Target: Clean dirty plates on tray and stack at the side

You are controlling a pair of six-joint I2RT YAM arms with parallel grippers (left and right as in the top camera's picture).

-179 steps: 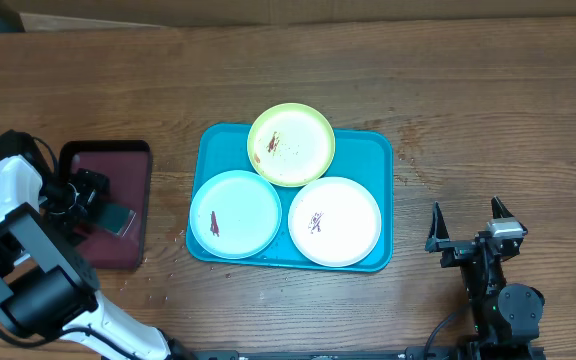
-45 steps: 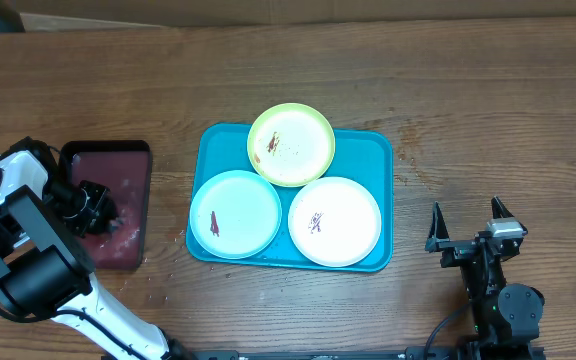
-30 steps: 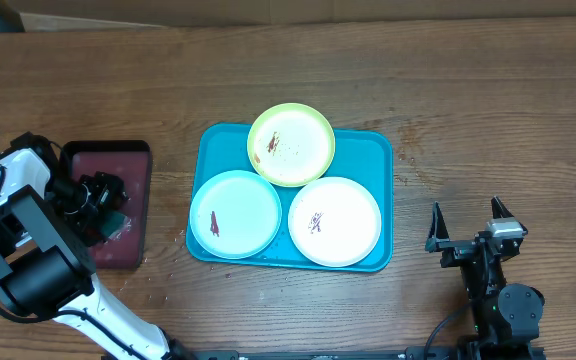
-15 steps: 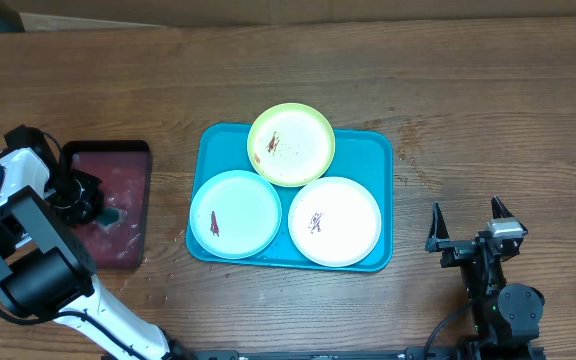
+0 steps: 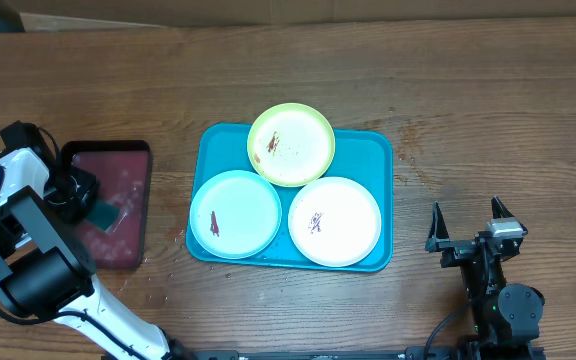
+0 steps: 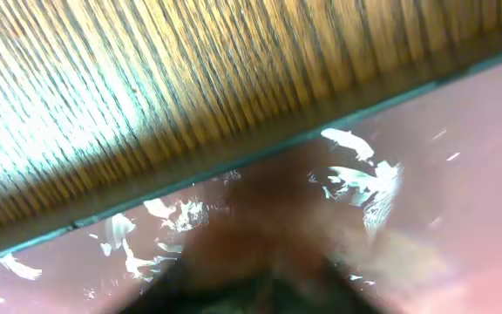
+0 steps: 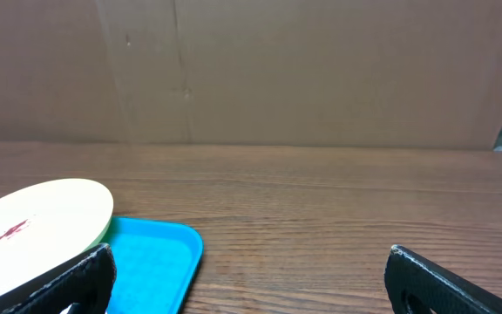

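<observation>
The lime green plate, pale blue plate and white plate carry reddish-brown smears; the tray is bright cyan

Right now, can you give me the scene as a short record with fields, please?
tray: bright cyan rectangular plastic tray, mid-table
plates: lime green round plastic plate overhanging far rim; pale blue plate left; white plate right; all smeared
left hand: over dark maroon tray, grip unclear
right hand: open, empty, beside tray
</observation>
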